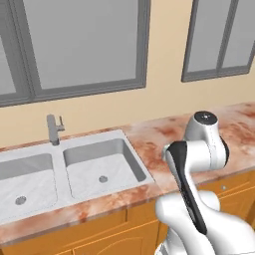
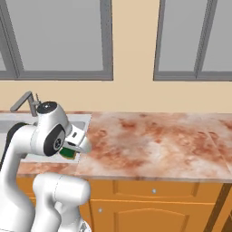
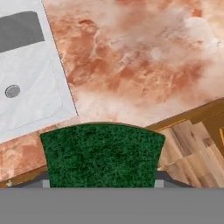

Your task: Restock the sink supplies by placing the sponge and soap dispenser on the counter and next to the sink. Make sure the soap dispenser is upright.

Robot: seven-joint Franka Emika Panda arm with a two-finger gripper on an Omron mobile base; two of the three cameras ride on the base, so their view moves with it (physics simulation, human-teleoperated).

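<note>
Green sponge (image 3: 102,155) is right up in the hand cam, taking up the bottom middle, so I'm pretty confident my gripper (image 2: 72,152) is pinched on it, though the fingertips themselves are buried behind the pad and I can't see how they sit. From the right base view it's just a little green sliver (image 2: 69,154) peeking out under the wrist.

I've got it hanging over the counter (image 3: 144,70), just to the right of the sink (image 3: 30,96), which makes sense: that bare strip beside the basin is where it's supposed to land. It's clearly off the surface, not resting on anything yet.

Stuff I can't work out: in the left base view my own arm blocks the hand and sponge completely. Faucet (image 1: 54,128) is visible there at least. Soap dispenser, no idea where it is.
</note>
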